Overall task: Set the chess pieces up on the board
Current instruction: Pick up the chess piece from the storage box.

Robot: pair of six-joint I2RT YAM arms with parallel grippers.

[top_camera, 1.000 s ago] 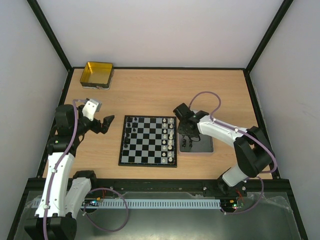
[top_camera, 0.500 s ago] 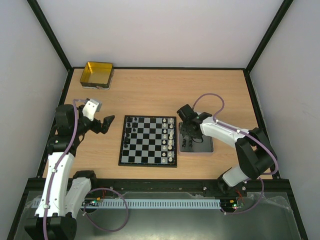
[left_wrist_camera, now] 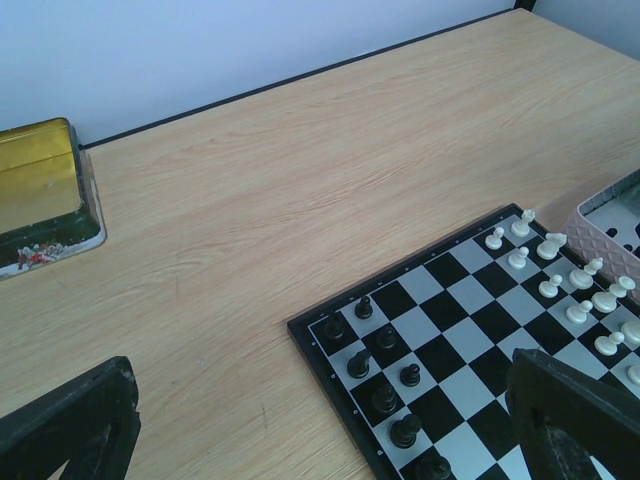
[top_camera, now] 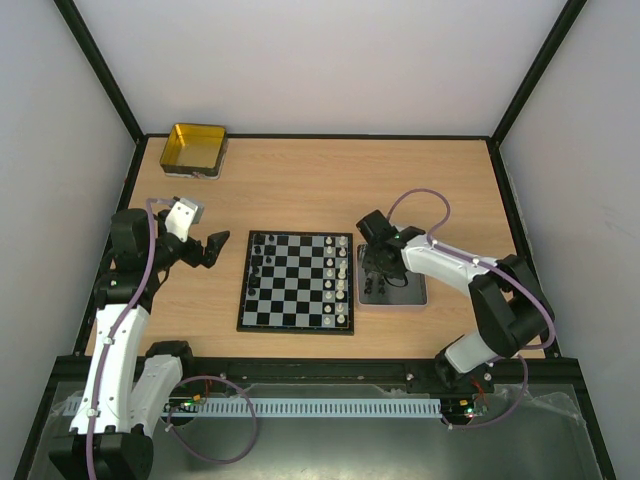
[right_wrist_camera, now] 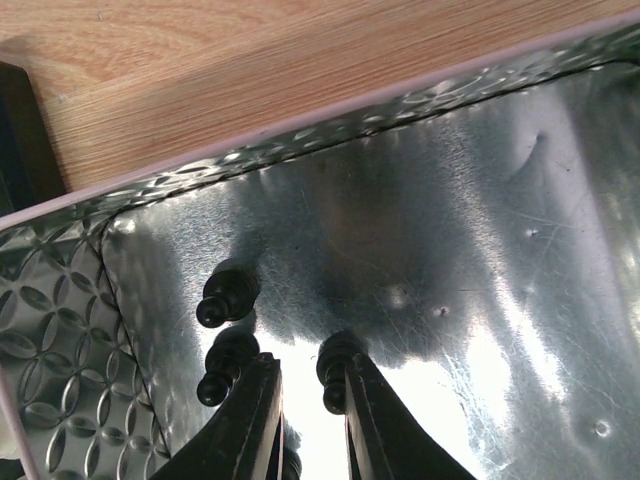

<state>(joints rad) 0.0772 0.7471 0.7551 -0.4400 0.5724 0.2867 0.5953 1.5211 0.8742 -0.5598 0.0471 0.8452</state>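
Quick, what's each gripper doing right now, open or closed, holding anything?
Left gripper: open, holding nothing.
Right gripper: narrowed around a black piece in the tray; whether it grips cannot be told.

Board (top_camera: 296, 285): black and white checks, thin dark border. Black pieces (left_wrist_camera: 385, 400); white pieces (left_wrist_camera: 578, 312). Tray (right_wrist_camera: 60, 300): shiny grey metal, diamond-embossed walls, pale pink rim. Tin (top_camera: 195, 148), far left corner: gold-yellow. Worktop (top_camera: 300, 190): pale wood grain.
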